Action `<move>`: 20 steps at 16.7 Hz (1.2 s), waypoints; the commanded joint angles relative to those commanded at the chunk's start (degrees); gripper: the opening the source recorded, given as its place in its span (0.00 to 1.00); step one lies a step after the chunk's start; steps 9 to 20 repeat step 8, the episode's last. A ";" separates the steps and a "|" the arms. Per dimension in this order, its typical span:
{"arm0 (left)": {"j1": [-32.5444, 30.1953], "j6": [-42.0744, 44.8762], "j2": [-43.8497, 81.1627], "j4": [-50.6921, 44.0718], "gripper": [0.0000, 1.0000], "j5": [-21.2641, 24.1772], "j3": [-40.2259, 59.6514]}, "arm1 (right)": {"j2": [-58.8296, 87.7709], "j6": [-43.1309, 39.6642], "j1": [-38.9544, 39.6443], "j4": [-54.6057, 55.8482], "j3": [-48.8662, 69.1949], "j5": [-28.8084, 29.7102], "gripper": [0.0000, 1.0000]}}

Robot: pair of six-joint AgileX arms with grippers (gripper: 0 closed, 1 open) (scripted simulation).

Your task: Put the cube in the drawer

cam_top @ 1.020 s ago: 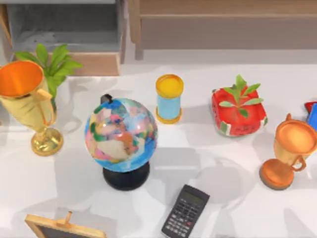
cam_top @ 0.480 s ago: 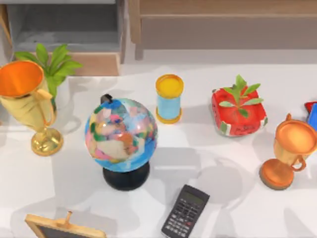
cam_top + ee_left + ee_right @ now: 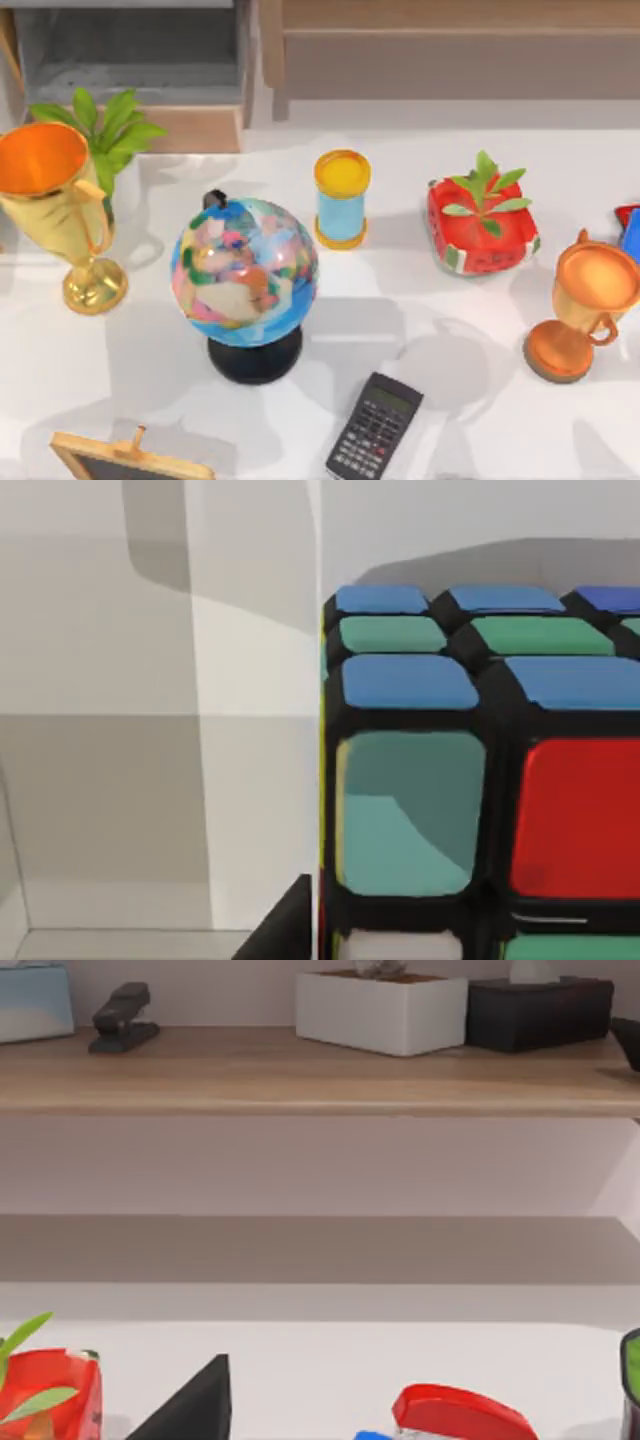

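Cube (image 3: 480, 780) squares crowd the right side of the left wrist view, very close to the camera: black grid lines, blue and green squares on the upper face, a pale teal square and a red one on the near face, green below at the frame's lower right; it rests on a pale surface with grey-white walls behind it. Whether the left fingers are apart or closed on it I cannot tell; a dark wedge sits at that frame's bottom edge beside the cube.

From above, the drawer (image 3: 130, 60) stands open at the upper left of the frame, grey inside, with its light wood front panel nearest the table (image 3: 420, 300); a globe (image 3: 245, 272) stands left of centre. The right gripper's fingers I cannot judge either.
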 joint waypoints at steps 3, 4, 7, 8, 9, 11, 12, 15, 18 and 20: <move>0.00 0.00 0.00 0.00 1.00 0.00 0.00 | 0.00 0.00 0.00 0.00 0.00 0.00 1.00; 0.00 0.00 0.00 0.00 1.00 0.00 0.00 | 0.00 0.00 0.00 0.00 0.00 0.00 1.00; 0.00 0.00 0.00 0.00 1.00 0.00 0.00 | 0.00 0.00 0.00 0.00 0.00 0.00 1.00; 0.00 0.00 0.00 0.00 1.00 0.00 0.00 | 0.00 0.00 0.00 0.00 0.00 0.00 1.00; 0.00 0.00 0.00 0.00 1.00 0.00 0.00 | 0.00 0.00 0.00 0.00 0.00 0.00 1.00; 0.00 0.00 0.00 0.00 1.00 0.00 0.00 | 0.00 0.00 0.00 0.00 0.00 0.00 1.00; 0.00 0.00 0.00 0.00 1.00 0.00 0.00 | 0.00 0.00 0.00 0.00 0.00 0.00 1.00; 0.00 0.00 0.00 0.00 1.00 0.00 0.00 | 0.00 0.00 0.00 0.00 0.00 0.00 1.00; 0.00 0.00 0.00 0.00 1.00 0.00 0.00 | 0.00 0.00 0.00 0.00 0.00 0.00 1.00; 0.00 0.00 0.00 0.00 1.00 0.00 0.00 | 0.00 0.00 0.00 0.00 0.00 0.00 1.00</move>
